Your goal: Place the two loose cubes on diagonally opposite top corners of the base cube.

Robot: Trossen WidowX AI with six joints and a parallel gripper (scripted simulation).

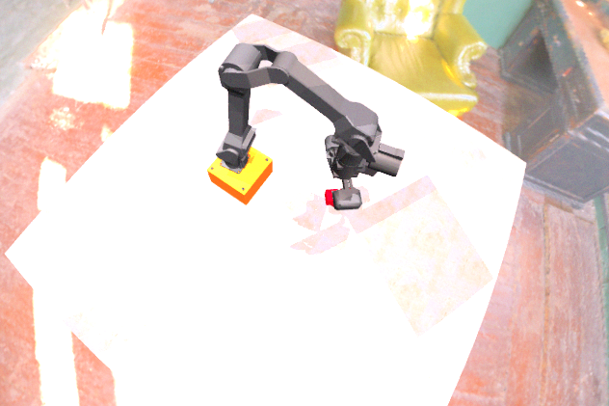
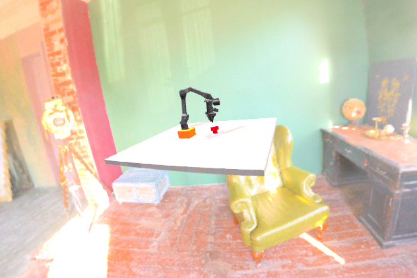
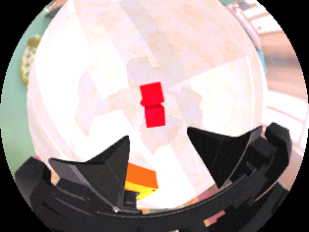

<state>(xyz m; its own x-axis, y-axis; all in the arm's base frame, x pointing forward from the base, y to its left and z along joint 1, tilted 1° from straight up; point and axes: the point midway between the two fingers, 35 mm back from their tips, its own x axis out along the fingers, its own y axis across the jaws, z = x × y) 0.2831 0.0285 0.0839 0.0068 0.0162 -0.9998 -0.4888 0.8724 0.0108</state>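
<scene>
Two small red cubes (image 3: pixel 153 94) (image 3: pixel 154 116) sit close together on top of a red base cube on the white table (image 1: pixel 197 293) (image 2: pixel 208 153) (image 3: pixel 98 47). In the exterior view the red cubes (image 2: pixel 214 129) form a small T shape, wider at the top than at the bottom. I cannot tell the base cube apart from the two upper ones. In the top view only a red corner (image 1: pixel 330 196) shows beside a finger. My gripper (image 1: pixel 348 199) (image 2: pixel 211 118) (image 3: pixel 157 141) is open and empty, a little above the red cubes and not touching them.
The arm stands on an orange mount (image 1: pixel 241 175) (image 2: pixel 187 133) (image 3: pixel 141 179) to the left of the cubes. A yellow armchair (image 1: pixel 417 32) (image 2: pixel 279 207) stands beyond the table's far edge, and a dark desk (image 1: pixel 555 111) (image 2: pixel 370 170) stands to the right.
</scene>
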